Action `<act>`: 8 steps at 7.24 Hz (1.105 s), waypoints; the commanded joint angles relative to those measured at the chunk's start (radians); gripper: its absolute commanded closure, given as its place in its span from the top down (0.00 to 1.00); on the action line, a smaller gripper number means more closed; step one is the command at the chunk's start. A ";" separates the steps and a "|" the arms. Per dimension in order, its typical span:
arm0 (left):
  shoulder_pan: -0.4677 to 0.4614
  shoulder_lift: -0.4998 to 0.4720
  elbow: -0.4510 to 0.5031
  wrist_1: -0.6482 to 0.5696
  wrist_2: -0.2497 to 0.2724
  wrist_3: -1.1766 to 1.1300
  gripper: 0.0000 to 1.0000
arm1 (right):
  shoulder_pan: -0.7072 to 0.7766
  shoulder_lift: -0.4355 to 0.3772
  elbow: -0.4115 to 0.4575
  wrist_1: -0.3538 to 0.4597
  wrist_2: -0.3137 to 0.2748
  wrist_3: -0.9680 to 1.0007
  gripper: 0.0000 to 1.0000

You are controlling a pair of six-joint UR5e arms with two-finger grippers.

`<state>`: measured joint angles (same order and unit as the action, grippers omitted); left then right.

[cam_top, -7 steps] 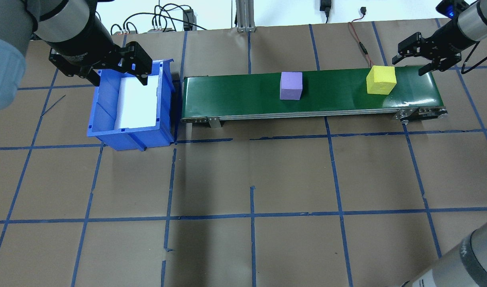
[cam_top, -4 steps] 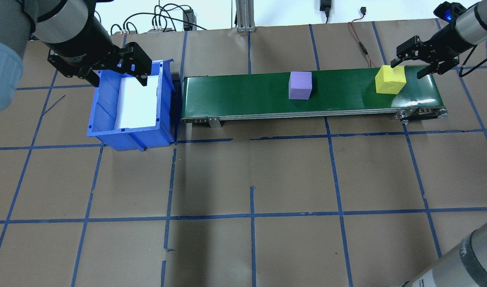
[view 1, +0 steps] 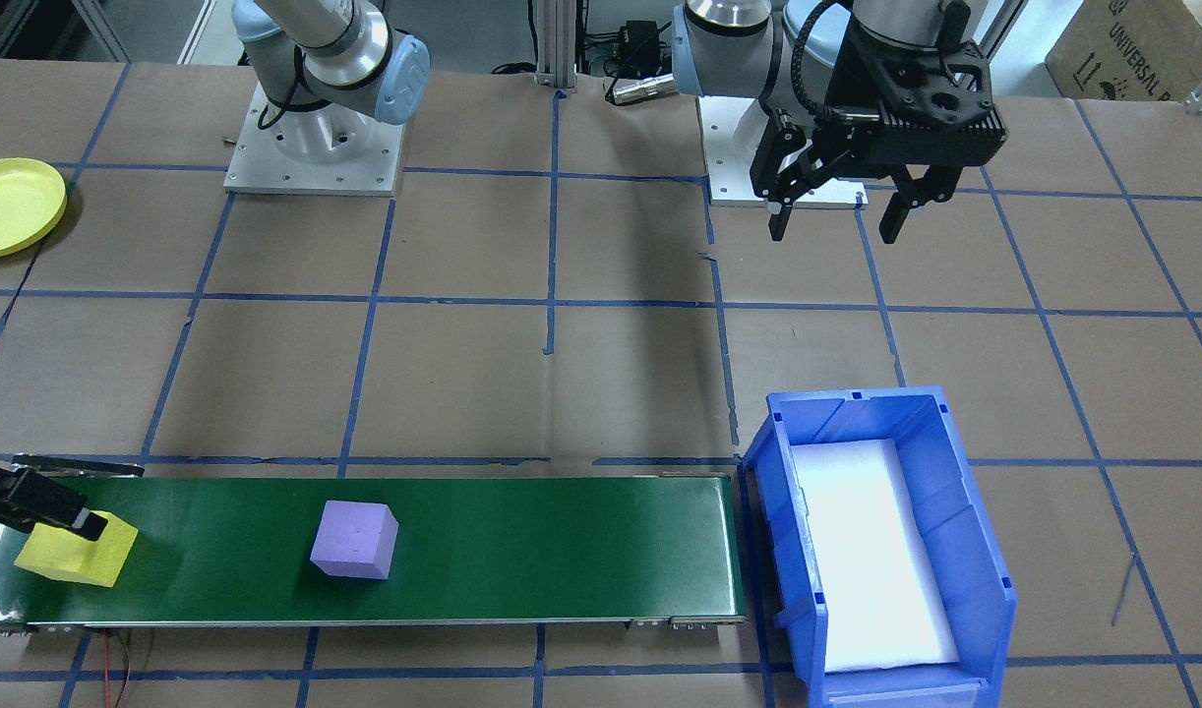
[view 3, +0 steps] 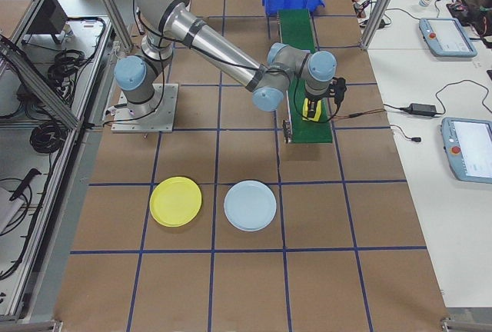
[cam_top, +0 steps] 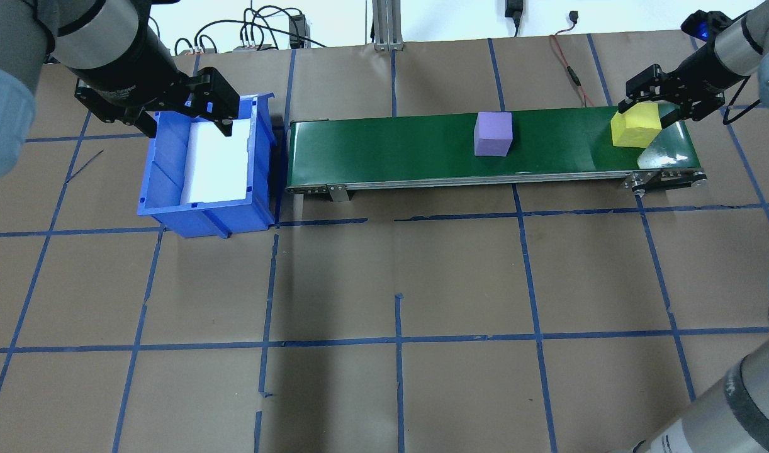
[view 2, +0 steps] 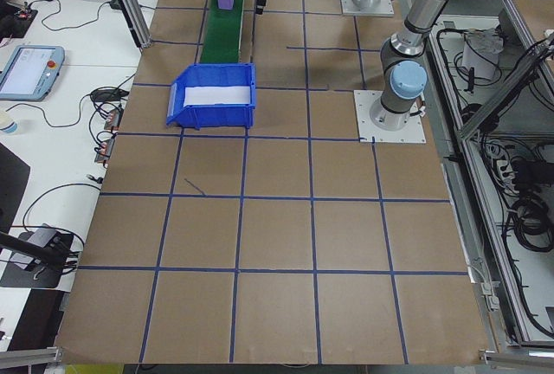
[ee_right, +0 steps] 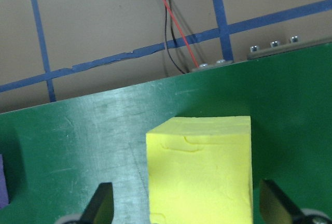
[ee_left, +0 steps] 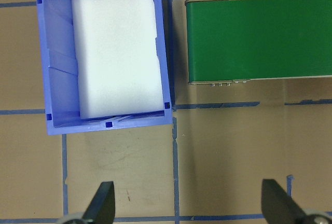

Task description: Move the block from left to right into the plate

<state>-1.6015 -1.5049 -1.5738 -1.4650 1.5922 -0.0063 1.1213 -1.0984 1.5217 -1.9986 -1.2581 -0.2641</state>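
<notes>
- The right gripper (cam_top: 650, 106) hung over the yellow block (cam_top: 634, 124) at the green conveyor's (cam_top: 391, 148) end — fingers (ee_right: 101, 202) spread on either side, not clamped.
- The purple block (cam_top: 493, 133) sat mid-belt.
- The left gripper (view 1: 835, 218) hovered with fingers released near the blue bin (cam_top: 170, 170).
- The yellow plate (view 3: 175, 201) lay on the tabletop (cam_top: 384, 283), well apart from the conveyor.

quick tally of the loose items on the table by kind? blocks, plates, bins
Blocks: 2, a yellow foam cube and a purple foam cube, both on the green conveyor belt.
Plates: 2, a round yellow plastic plate and a round pale blue plate.
Bins: 1, a blue plastic bin with white foam lining.
Total: 5
</notes>
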 commanded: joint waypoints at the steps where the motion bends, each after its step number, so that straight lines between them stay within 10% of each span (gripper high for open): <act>1: 0.000 0.000 0.000 0.000 0.000 0.000 1.00 | -0.002 0.025 0.000 -0.066 -0.056 -0.026 0.96; 4: 0.000 0.002 -0.002 -0.002 -0.002 0.002 1.00 | -0.017 0.028 -0.001 -0.088 -0.103 -0.092 0.32; 8: -0.002 0.002 -0.003 -0.002 -0.001 0.003 1.00 | -0.232 -0.174 0.120 0.065 -0.184 -0.302 0.23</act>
<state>-1.6019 -1.5032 -1.5758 -1.4665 1.5914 -0.0042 0.9841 -1.1683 1.5722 -2.0285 -1.4135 -0.4947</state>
